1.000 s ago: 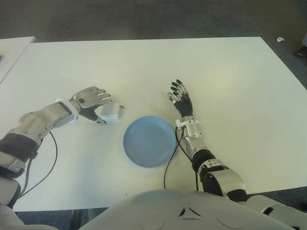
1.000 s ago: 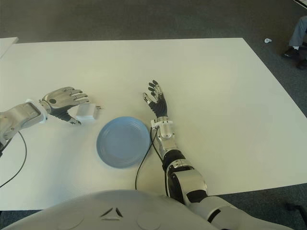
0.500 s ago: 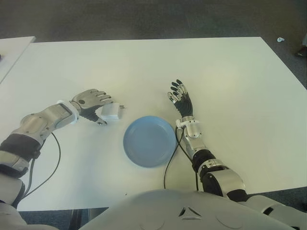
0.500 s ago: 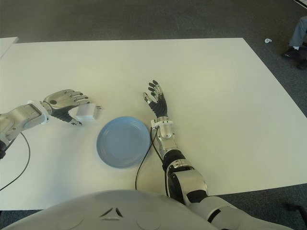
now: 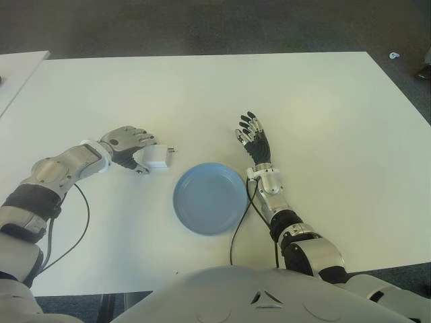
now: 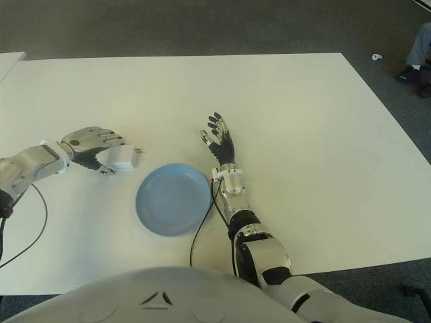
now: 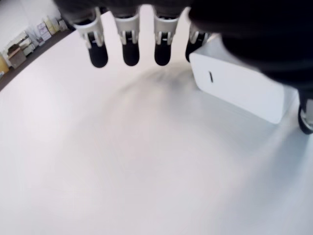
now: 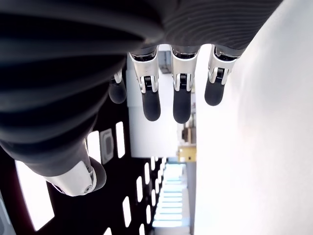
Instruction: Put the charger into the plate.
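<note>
The white charger [image 5: 156, 157] lies on the white table [image 5: 323, 108], its prongs pointing toward the blue plate [image 5: 210, 198], which sits just to its right and holds nothing. My left hand [image 5: 128, 145] arches over the charger's left end. In the left wrist view the charger [image 7: 239, 88] sits between the index fingertip and the thumb, with the other fingers [image 7: 129, 49] held straight and off it. The hand is open. My right hand [image 5: 252, 138] shows at the plate's right side, open with fingers spread, holding nothing.
A black cable [image 5: 237, 232] runs from my right wrist along the plate's right edge to the table's near edge. Another cable [image 5: 77, 225] hangs from my left arm. A second white table [image 5: 17, 67] stands at the far left. A person's foot [image 6: 412, 70] shows at the far right.
My left hand has sunk slightly and its fingers have stayed spread. The charger, the plate and the right hand have not moved.
</note>
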Motion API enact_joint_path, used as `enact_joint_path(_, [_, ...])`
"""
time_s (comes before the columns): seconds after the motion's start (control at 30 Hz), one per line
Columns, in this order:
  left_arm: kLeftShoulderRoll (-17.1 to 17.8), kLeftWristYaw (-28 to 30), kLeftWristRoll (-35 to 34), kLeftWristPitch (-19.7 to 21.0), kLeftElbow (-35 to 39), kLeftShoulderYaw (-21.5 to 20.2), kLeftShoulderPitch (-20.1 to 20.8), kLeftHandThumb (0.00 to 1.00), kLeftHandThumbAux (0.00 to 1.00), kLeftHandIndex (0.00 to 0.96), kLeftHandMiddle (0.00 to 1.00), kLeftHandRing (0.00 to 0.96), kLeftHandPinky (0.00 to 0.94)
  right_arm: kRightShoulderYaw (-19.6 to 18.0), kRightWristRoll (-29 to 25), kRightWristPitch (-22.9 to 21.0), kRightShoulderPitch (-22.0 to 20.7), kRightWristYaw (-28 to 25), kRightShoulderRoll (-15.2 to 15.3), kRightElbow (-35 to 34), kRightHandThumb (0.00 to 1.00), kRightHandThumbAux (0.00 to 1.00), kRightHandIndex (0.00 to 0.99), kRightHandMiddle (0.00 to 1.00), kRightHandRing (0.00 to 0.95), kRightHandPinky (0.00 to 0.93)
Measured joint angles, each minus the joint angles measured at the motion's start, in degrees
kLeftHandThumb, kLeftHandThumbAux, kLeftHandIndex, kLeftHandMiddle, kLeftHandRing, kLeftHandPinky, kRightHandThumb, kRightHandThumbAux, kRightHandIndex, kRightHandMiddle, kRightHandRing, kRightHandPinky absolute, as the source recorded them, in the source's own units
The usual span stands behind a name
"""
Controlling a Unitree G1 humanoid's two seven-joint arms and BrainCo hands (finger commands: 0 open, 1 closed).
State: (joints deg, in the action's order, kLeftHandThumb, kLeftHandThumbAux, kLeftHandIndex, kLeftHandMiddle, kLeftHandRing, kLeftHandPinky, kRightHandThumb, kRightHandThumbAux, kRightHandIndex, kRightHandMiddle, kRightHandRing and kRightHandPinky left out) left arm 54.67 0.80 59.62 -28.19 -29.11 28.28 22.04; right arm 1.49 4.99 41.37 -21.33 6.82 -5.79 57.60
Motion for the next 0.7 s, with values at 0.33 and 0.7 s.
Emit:
enact_joint_path(0.33, [-0.40,-3.18,-0.05,-3.02,-3.59,0.28,1.14,0.310,0.334,0.023,0.071,0.020,0.000,0.75,0.36,-0.88,0.53,0.74,0.30,-1.13,0.132,0.668,0.024,0.184,0.175,0.140])
enact_joint_path(0.7, [-2.03,-8.44,-2.22,-7.46,-8.12,0.20,1.69,0.291,0.341,0.040,0.095,0.050,0.000,1.92,0.35,-2.16,1.33,1.51,0.70,-3.09,0.125,0.662,0.040,0.197,0.188,0.168])
